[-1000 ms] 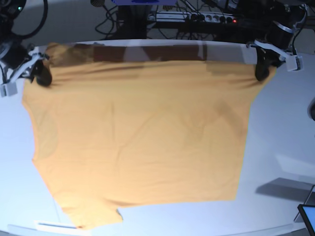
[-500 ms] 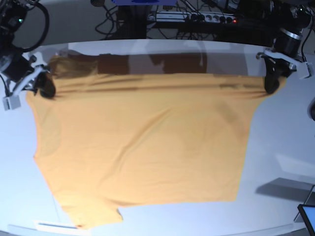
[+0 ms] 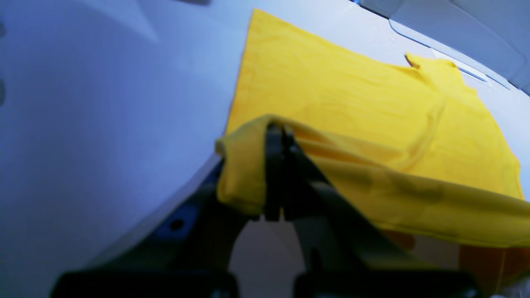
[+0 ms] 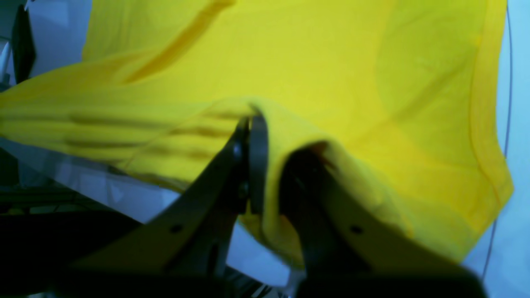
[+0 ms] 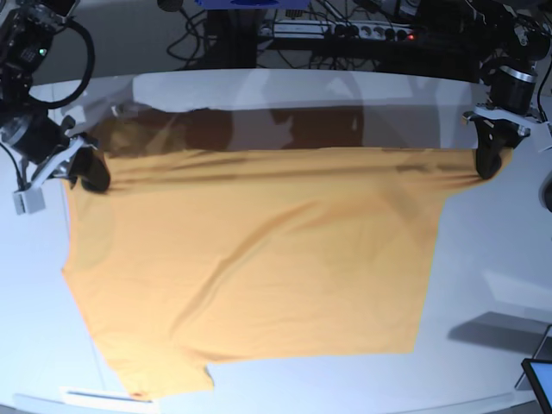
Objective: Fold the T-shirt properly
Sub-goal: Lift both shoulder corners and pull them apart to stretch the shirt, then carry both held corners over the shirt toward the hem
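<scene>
The orange-yellow T-shirt [image 5: 259, 259] lies spread over the white table [image 5: 492, 250], with its far edge lifted and stretched taut between my two grippers. On the base view's left, my right gripper [image 5: 90, 177] is shut on one far corner of the cloth. On that view's right, my left gripper [image 5: 489, 164] is shut on the other far corner. In the left wrist view the dark fingers of the left gripper [image 3: 275, 132] pinch a fold of the T-shirt [image 3: 352, 95]. The right wrist view shows the right gripper [image 4: 254, 124] pinching a bunched edge of the T-shirt [image 4: 331, 62]. A short sleeve [image 5: 168, 384] reaches the near-left edge.
A power strip with cables [image 5: 345, 30] runs behind the table's far edge. A dark screen corner [image 5: 539, 379] stands at the near right. A white strip [image 5: 95, 397] lies at the near-left edge. The lifted cloth casts a dark shadow [image 5: 285, 129] on the table.
Both grippers have carried the shirt's far edge toward the near side of the table. The bare table and the shadow behind the lifted edge have grown wider.
</scene>
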### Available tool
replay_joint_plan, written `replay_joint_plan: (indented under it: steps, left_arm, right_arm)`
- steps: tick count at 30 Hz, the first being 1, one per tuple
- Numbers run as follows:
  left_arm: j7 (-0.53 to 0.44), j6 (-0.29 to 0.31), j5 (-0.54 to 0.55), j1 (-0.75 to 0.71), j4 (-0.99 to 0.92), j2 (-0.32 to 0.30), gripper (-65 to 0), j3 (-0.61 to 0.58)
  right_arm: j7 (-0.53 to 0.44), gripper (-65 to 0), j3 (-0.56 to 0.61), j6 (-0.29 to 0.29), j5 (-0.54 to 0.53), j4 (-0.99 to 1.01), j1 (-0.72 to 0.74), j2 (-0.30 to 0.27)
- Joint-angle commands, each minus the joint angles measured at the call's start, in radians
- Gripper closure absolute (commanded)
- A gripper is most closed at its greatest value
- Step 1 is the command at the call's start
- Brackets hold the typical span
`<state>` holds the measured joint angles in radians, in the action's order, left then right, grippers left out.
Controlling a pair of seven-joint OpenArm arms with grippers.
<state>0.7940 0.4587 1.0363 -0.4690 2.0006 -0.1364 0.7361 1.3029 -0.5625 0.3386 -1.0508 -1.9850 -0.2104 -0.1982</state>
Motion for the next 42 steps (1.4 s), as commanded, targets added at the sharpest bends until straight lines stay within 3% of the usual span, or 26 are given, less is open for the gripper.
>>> replay_joint_plan:
  steps: [1,5,8,25,30,33,38,42]
  left_arm:
    - [-0.035,-0.015,0.009,-0.009,0.013,-0.012,0.0,0.006]
    - [0.041,-0.015,-0.009,-0.020,-0.010,-0.010,0.0,-0.013]
    - [0.100,-0.015,-0.067,-0.015,-0.008,0.025,0.0,-0.013]
    - [0.114,-0.015,-0.090,0.062,0.001,0.044,0.0,-0.013]
    - [0.244,-0.015,-0.098,0.149,-0.002,0.044,0.0,-0.003]
    - [0.273,-0.016,-0.098,0.192,-0.002,0.045,0.0,-0.003]
    - [0.275,-0.097,-0.098,0.235,-0.022,0.044,0.0,-0.005]
    - [0.272,-0.113,-0.098,0.238,-0.022,0.037,0.0,-0.005]
  right_arm:
    - [-0.026,-0.3,-0.008,-0.005,-0.003,-0.009,0.009,-0.017]
    - [-0.024,-0.3,-0.008,-0.005,-0.003,-0.009,0.004,-0.017]
    - [-0.024,-0.3,-0.008,-0.005,-0.003,-0.009,0.004,-0.019]
    - [-0.027,-0.3,0.049,0.000,-0.003,-0.009,0.029,-0.031]
    - [-0.046,-0.3,0.051,-0.002,-0.003,0.003,0.038,-0.031]
    - [-0.052,-0.3,0.051,-0.002,-0.003,0.003,0.041,-0.034]
    - [-0.053,-0.3,0.055,0.000,-0.003,0.005,0.062,-0.036]
    - [-0.056,-0.3,0.089,0.000,-0.001,0.039,0.091,-0.037]
